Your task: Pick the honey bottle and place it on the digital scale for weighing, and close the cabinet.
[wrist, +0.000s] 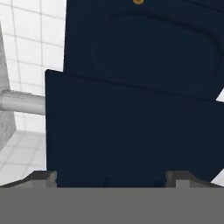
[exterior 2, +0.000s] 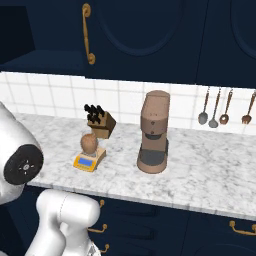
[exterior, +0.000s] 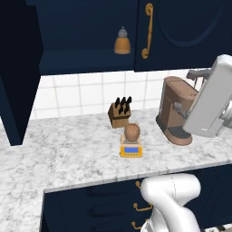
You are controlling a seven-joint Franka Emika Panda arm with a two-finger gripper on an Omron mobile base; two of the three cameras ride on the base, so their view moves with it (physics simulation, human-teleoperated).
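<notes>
The tan-brown honey bottle stands upright on the grey plate of the yellow digital scale, blue display facing front. Above it, the navy cabinet has its right door shut, and its left door swung out, baring the shelf. In the hand view my gripper is open, fingertips wide apart and holding nothing. It is close in front of a navy cabinet panel.
A small orange beehive bottle sits on the open cabinet shelf. A wooden knife block stands behind the scale, and a brown coffee machine to its right. Utensils hang on the tiled wall.
</notes>
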